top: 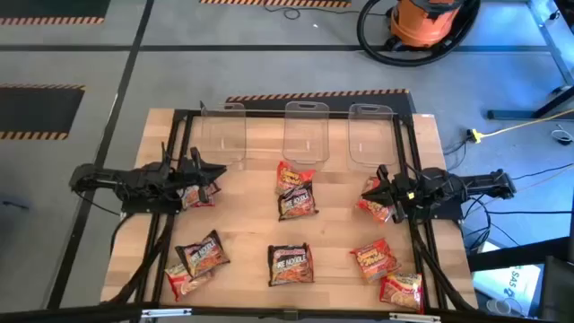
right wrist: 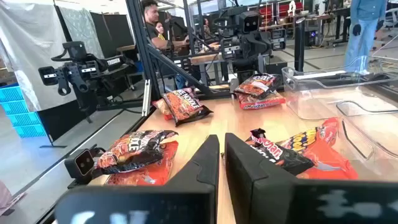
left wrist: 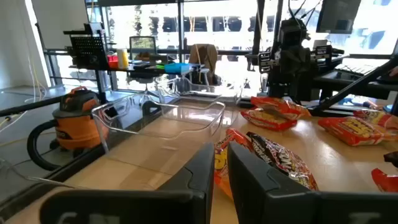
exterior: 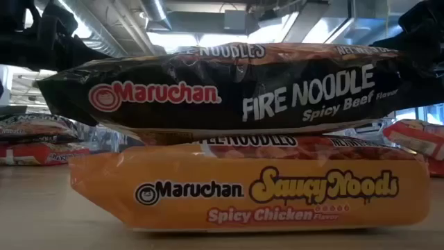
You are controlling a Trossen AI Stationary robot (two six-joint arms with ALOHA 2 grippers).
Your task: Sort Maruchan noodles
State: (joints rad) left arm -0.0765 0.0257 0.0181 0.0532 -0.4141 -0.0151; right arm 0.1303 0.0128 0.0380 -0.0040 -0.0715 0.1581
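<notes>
Maruchan noodles point(top: 297, 200) lie scattered unsorted on the bench point(top: 247, 229), while the left claw point(top: 212, 173) and right claw point(top: 372, 191) are held pressed together, empty.

stood on grey floor point(top: 72, 54) marked with striped hazard tape point(top: 36, 87). parked beyond the table, an orange shop vacuum point(top: 421, 20) with black hose. lit by big bright windows point(left wrist: 155, 18); held desks point(left wrist: 149, 65) and people point(right wrist: 152, 22) behind.
</notes>
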